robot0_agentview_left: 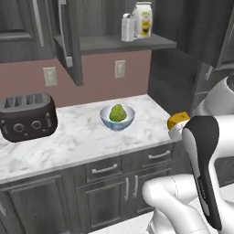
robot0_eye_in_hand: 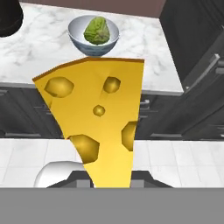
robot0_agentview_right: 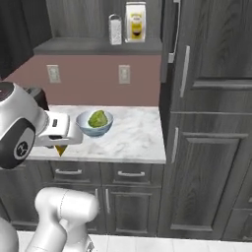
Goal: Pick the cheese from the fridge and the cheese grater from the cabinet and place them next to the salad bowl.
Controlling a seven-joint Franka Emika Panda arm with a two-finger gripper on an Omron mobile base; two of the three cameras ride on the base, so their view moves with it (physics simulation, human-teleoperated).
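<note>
1 toaster (robot0_agentview_left: 27,116) left of salad bowl (robot0_agentview_left: 117,117)

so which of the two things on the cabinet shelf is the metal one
The cheese grater, the shorter silver-grey perforated box on the left. The bag beside it is taller, white and yellow.

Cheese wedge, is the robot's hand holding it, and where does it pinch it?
Yes. The gripper holds the cheese by its narrow pointed end. The wide end sticks out toward the salad bowl on the counter.
</note>
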